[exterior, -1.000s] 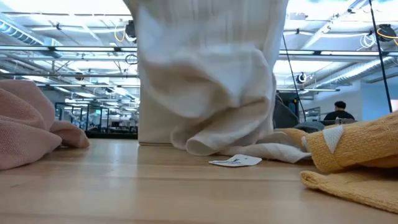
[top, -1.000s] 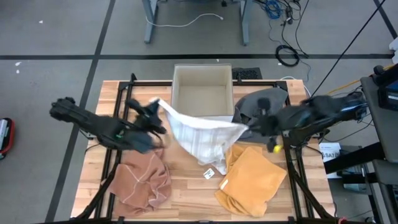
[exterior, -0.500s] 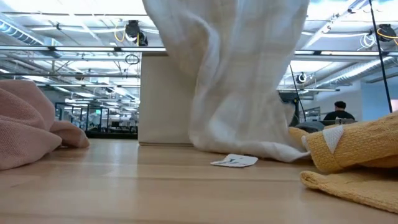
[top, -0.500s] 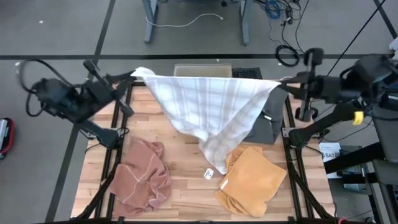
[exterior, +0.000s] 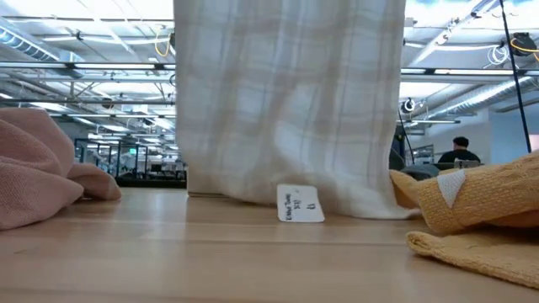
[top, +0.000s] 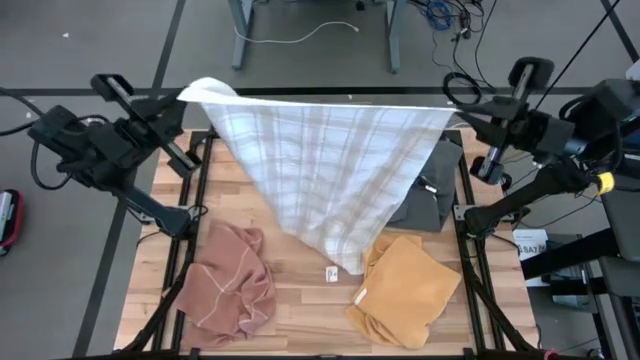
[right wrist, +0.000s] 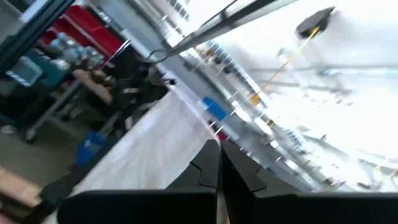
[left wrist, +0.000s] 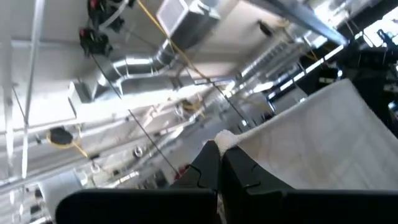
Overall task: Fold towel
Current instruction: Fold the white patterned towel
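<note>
Fig.: towel (top: 325, 165) now stretched flat betw. my two arms, vs. bunched and sagging a sec ago. L gripper (top: 190, 97) at 10 o'clock, clenched on one top corner; R gripper (top: 452, 103) at 2 o'clock, clenched on the other. Top edge taut along table's 12 o'clock side, cloth hanging as a sheet, low tip and tag (exterior: 300, 204) touching wood near centre. Pink cloth (top: 228, 290) at 7, yellow cloth (top: 405, 285) at 5. I judge spread step done; R gripper's release comes next.
</note>
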`<state>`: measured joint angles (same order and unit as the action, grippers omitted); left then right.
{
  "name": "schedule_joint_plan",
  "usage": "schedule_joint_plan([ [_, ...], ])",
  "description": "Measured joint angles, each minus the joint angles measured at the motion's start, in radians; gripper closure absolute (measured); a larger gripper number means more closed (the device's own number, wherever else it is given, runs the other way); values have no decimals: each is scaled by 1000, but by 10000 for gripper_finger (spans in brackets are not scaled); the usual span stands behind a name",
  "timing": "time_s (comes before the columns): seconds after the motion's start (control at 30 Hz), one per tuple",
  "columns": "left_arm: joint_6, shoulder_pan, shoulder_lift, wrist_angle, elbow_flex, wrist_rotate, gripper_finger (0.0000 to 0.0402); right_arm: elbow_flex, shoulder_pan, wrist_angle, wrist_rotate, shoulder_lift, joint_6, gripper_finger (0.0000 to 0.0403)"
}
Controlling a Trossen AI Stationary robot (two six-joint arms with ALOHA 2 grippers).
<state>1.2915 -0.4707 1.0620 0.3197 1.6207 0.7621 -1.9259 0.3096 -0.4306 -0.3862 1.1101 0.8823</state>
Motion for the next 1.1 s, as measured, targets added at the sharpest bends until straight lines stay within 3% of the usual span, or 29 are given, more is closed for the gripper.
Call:
schedule_joint_plan([
  [0.27,63,53,2,171,1,-136,401,-3,0,235,54,22,174,402],
  [0.4,18,63,-1,163,4,-168,401,-6,0,238,95,19,127,402],
  [0.7,-156,24,12,-165,0,-148,401,-1,0,-65,105,23,-72,402],
  [1.1,-245,34,71,-269,1,-58,401,-1,0,-504,105,82,-413,396],
])
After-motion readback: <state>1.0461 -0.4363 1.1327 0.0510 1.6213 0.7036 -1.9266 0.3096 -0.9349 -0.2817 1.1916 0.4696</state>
